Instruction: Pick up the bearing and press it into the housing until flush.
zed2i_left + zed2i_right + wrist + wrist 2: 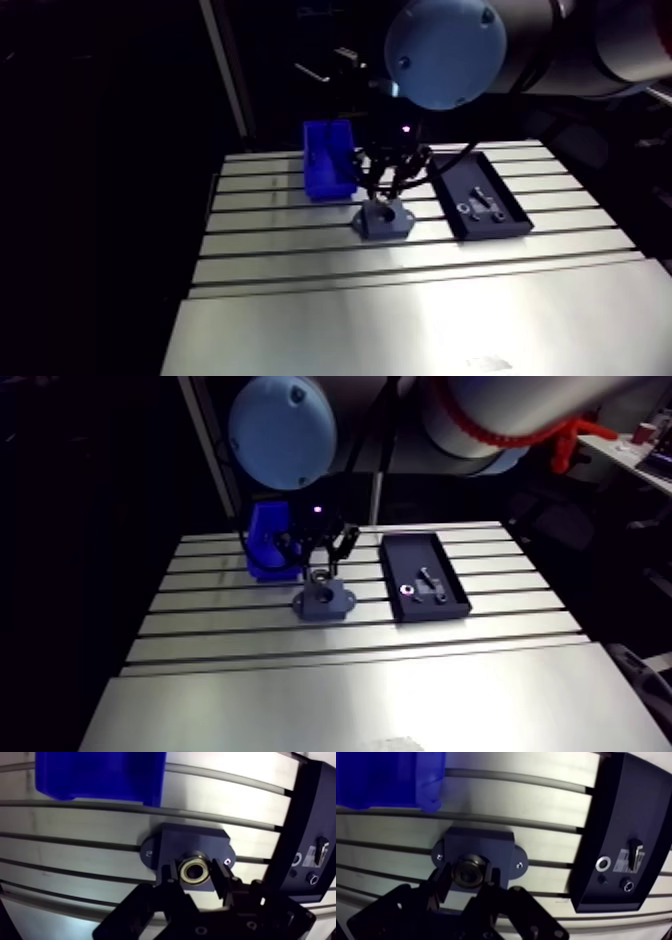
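Observation:
In the wrist view a metal ring bearing (194,870) with a brass-coloured inner race sits between my two dark fingertips (220,876), which press on its sides. It is at the bore of the dark grey flanged housing (187,842) lying on the slotted table. I cannot tell how deep the bearing sits in the bore. In the arm view my gripper (385,196) stands straight down on the housing (383,222), near the table's middle.
A blue bin (328,160) stands just behind and left of the housing. Right of the housing lies a black tray (606,812) holding a washer (604,863), a screw (635,847) and other small parts. Grooves run across the aluminium table (400,320).

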`<state>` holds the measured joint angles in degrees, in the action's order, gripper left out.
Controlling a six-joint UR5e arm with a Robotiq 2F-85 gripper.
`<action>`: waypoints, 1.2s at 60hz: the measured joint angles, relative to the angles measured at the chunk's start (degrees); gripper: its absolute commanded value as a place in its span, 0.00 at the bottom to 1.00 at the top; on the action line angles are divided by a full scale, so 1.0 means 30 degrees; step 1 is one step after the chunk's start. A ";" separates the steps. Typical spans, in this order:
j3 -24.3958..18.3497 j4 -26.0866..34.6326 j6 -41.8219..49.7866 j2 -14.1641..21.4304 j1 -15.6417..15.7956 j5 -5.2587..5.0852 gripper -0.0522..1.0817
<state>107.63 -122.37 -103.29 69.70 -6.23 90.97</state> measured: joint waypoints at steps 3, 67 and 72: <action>0.0029 -0.0081 -0.0029 -0.0022 -0.0001 0.0002 0.84; 0.0560 -0.0337 -0.0151 -0.0084 -0.0141 -0.0016 0.84; 0.0610 -0.0360 -0.0193 -0.0070 -0.0154 -0.0016 0.84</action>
<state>109.46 -123.45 -103.87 69.49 -6.70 90.92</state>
